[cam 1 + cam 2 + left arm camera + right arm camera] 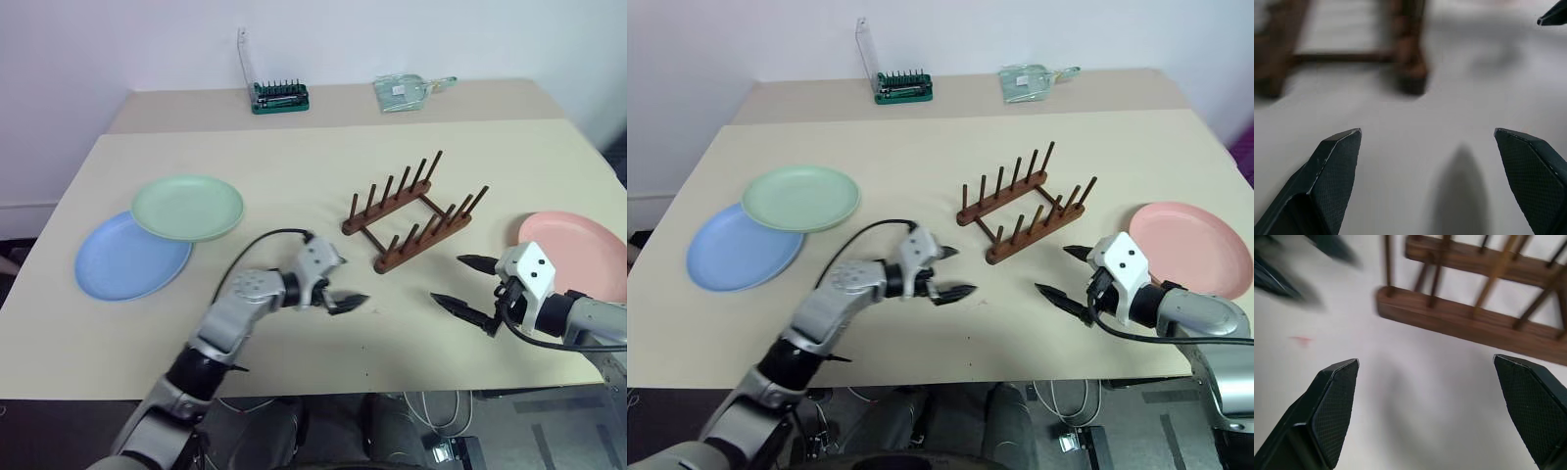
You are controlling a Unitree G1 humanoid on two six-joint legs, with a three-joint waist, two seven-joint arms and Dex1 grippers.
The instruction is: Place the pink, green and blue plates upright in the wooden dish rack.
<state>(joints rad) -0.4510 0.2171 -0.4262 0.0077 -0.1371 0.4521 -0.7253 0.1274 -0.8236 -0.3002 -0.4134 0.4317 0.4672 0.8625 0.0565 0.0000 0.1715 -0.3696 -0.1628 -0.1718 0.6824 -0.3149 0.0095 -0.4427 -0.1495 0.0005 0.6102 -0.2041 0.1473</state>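
The wooden dish rack point(411, 211) stands empty near the table's middle, pegs upright. At the left, the green plate point(186, 207) lies flat, overlapping the far edge of the blue plate point(132, 257). Flat at the right edge lies the pink plate point(573, 250). My left gripper point(351, 284) hovers open just in front of the rack's near-left end, with nothing between its fingers. The right gripper point(446, 279) is open and empty too, between the rack and the pink plate, pointing left. In the right wrist view the rack point(1464, 318) lies close ahead.
A small green tray of metal bits point(281, 96) and a clear plastic packet point(411, 91) sit at the table's far edge. The beige table point(294, 157) ends close in front of both grippers. A black cable loops from the left arm.
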